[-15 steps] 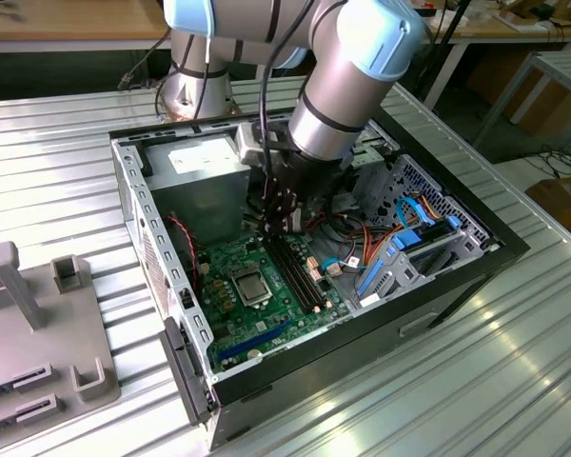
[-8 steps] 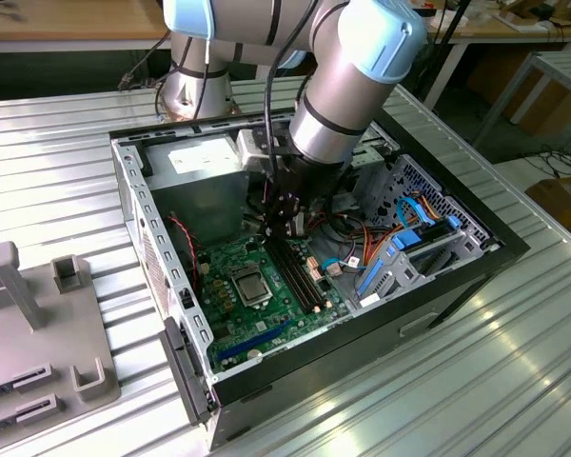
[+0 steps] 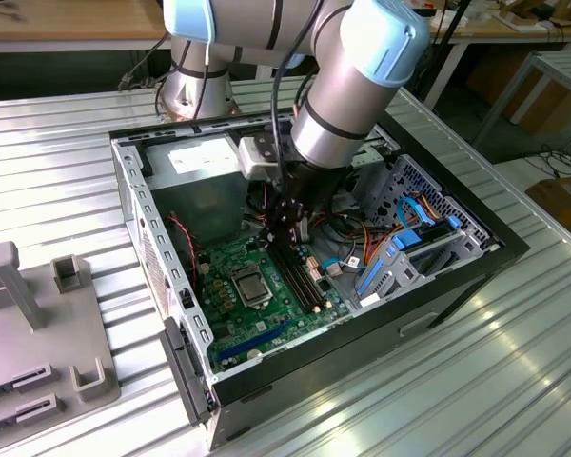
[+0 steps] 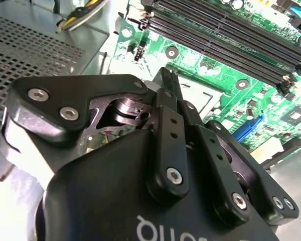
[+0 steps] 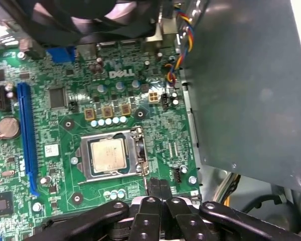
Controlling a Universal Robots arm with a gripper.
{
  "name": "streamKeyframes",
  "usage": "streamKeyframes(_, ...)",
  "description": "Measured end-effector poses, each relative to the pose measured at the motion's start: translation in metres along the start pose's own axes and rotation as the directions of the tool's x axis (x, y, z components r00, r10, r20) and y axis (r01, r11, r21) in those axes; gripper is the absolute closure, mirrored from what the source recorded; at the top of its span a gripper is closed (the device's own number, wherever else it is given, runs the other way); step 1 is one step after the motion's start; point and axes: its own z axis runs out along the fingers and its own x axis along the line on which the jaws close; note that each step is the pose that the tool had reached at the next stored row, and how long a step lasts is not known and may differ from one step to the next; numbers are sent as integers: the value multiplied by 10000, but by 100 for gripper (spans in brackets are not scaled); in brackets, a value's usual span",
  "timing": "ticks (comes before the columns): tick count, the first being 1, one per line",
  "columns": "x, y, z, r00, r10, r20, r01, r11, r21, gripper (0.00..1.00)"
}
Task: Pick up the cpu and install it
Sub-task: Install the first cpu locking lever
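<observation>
My gripper (image 5: 158,187) hanging clenched, empty, beside socket; cpu (image 5: 108,153) sitting in socket (image 5: 112,155) on green motherboard (image 5: 55,150); open PC case (image 3: 133,205) lying on ribbed metal table (image 3: 57,181); wooden benches behind

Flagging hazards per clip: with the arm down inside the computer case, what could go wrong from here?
1. The pale silver square cpu lies in the black-framed socket; if it sits slightly off, pressing could damage it.
2. The black claw, fingers together, hangs near the green motherboard; a small drift could scrape parts.
3. The arm's wrist is beside loose coloured cables and could snag them.
</observation>
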Motion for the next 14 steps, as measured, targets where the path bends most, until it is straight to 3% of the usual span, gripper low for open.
streamKeyframes(2, 8, 0, 0, 9999, -108, -14, 108, 9999, 52, 89)
streamKeyframes(4, 9, 7, 4, 9998, -182, -14, 182, 9997, 151, 89)
streamKeyframes(10, 23, 45, 17, 9994, -337, -38, 338, 9993, 167, 89)
streamKeyframes(14, 30, 56, 18, 9988, -493, -57, 495, 9983, 292, 89)
